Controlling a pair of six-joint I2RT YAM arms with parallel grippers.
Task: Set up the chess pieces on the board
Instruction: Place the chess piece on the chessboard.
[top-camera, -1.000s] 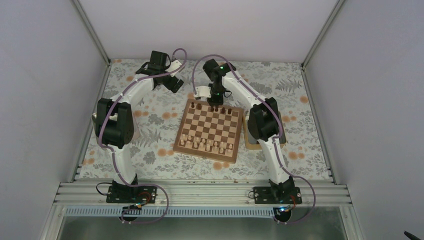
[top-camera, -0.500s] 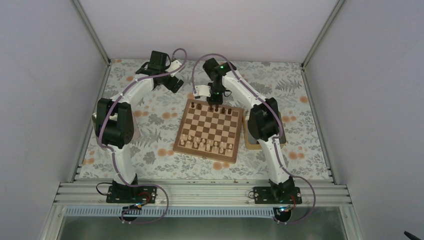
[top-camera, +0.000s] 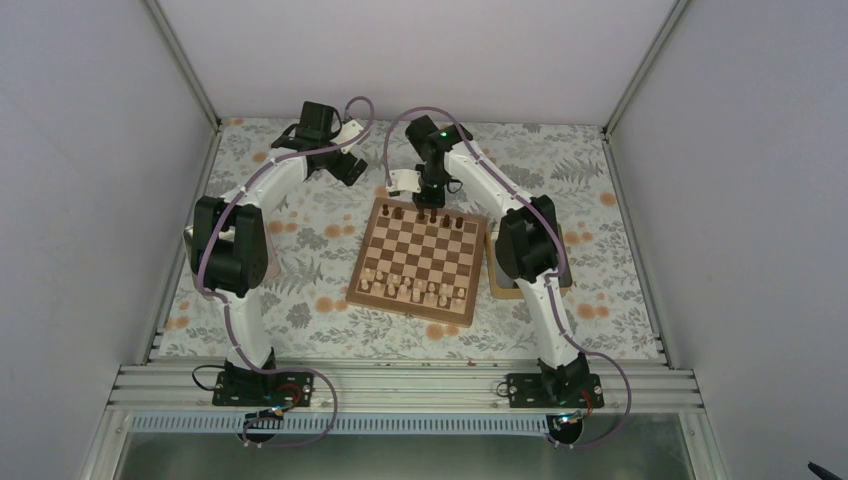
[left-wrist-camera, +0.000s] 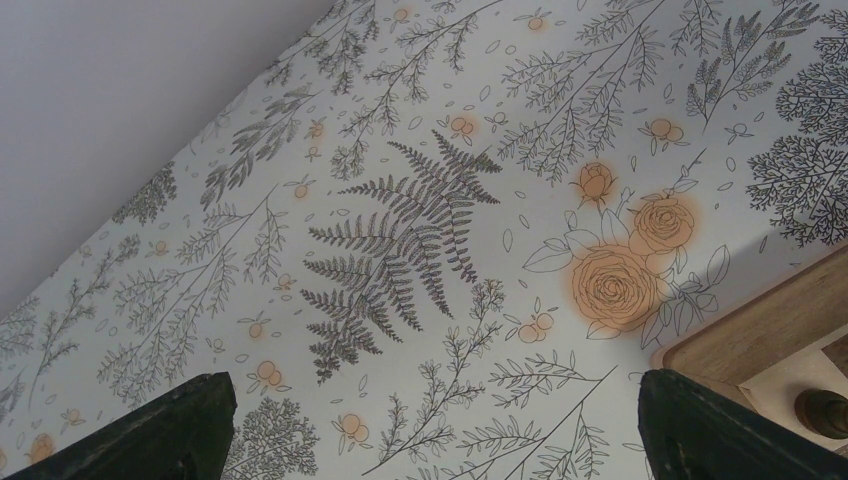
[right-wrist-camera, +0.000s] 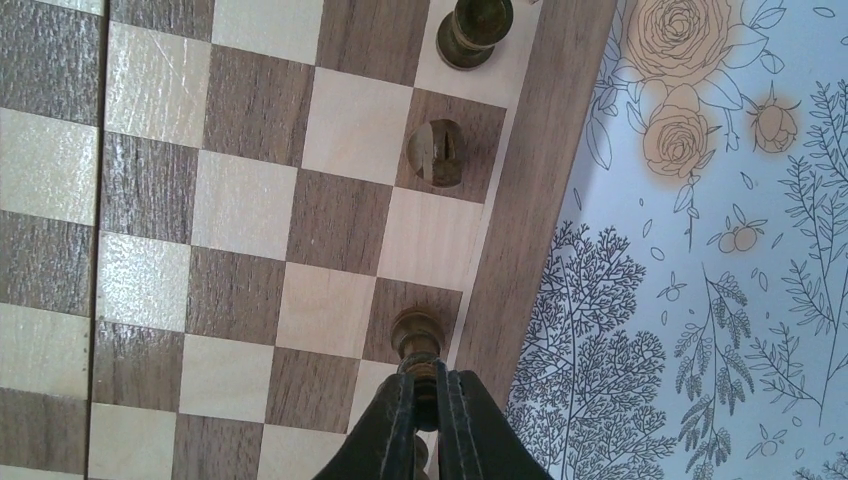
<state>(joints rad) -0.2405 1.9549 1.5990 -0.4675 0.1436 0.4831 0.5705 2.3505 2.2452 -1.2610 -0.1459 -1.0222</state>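
Flower-print table (top-camera: 300, 290): the board (top-camera: 420, 255) lies near its middle, slightly skewed. The left gripper (left-wrist-camera: 432, 400) hangs over bare cloth just off the board's far-left corner, fingers spread wide with nothing between them. The right gripper (right-wrist-camera: 425, 390) is at the board's far edge, fingers pressed together on one dark piece (right-wrist-camera: 418, 335) over a dark edge-row square. Other dark chess pieces (top-camera: 428, 217) stand along that far edge. The pale pieces (top-camera: 415, 290) stand along the near edge.

readable text: none | labels, brands: none | numbers, signs: none | views checked: top external, left wrist, right wrist
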